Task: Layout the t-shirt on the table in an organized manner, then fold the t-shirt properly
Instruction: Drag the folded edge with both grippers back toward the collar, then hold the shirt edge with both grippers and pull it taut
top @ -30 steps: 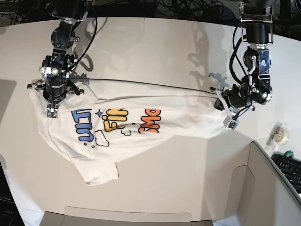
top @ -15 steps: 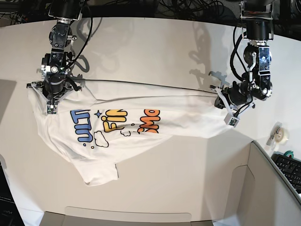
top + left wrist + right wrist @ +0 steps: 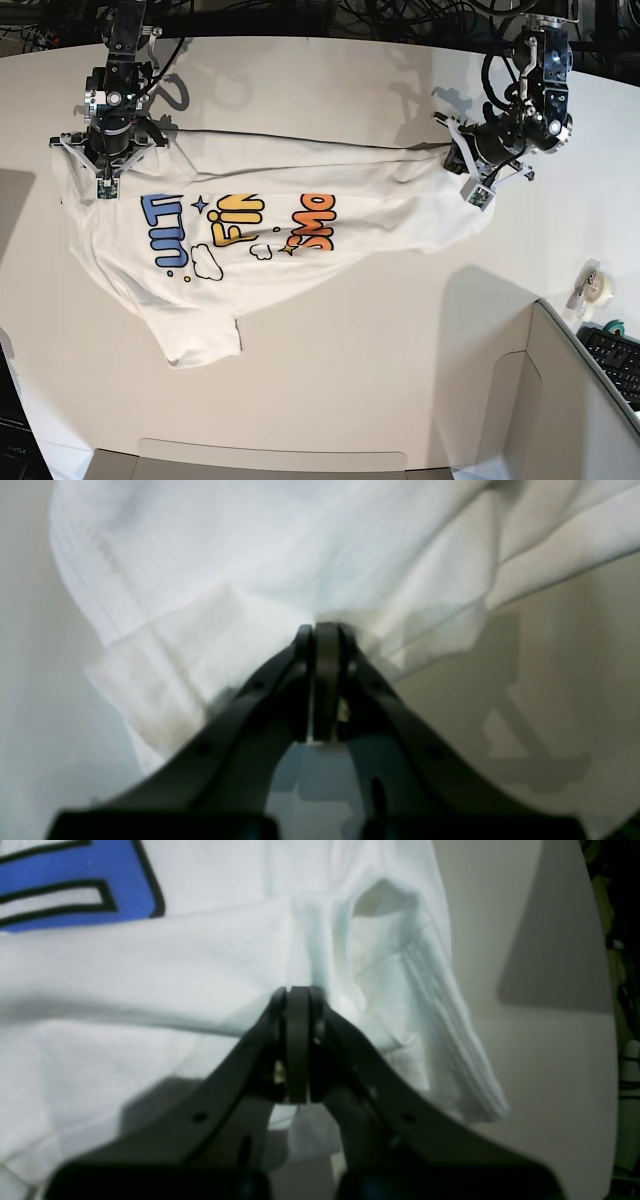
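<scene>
The white t-shirt (image 3: 270, 240) with blue, yellow and orange lettering hangs stretched sideways between my two grippers over the white table (image 3: 350, 100), its lower part draped on the tabletop. In the base view my right gripper (image 3: 103, 182) is at the left, shut on the t-shirt's left edge. The right wrist view shows its closed tips (image 3: 298, 989) pinching the cloth (image 3: 150, 980) beside a blue letter. My left gripper (image 3: 472, 188) is at the right, shut on the t-shirt's other end. Its tips (image 3: 320, 627) bite into bunched white cloth (image 3: 225, 555).
A tape roll (image 3: 597, 285) and a black keyboard (image 3: 618, 362) lie at the right edge. Grey-white box panels (image 3: 560, 400) stand at the near right and along the front. Dark cables run behind the table's curved far edge.
Both grippers have moved toward the far side of the table, still shut on the t-shirt. The shirt has been carried with them and lies further back.
</scene>
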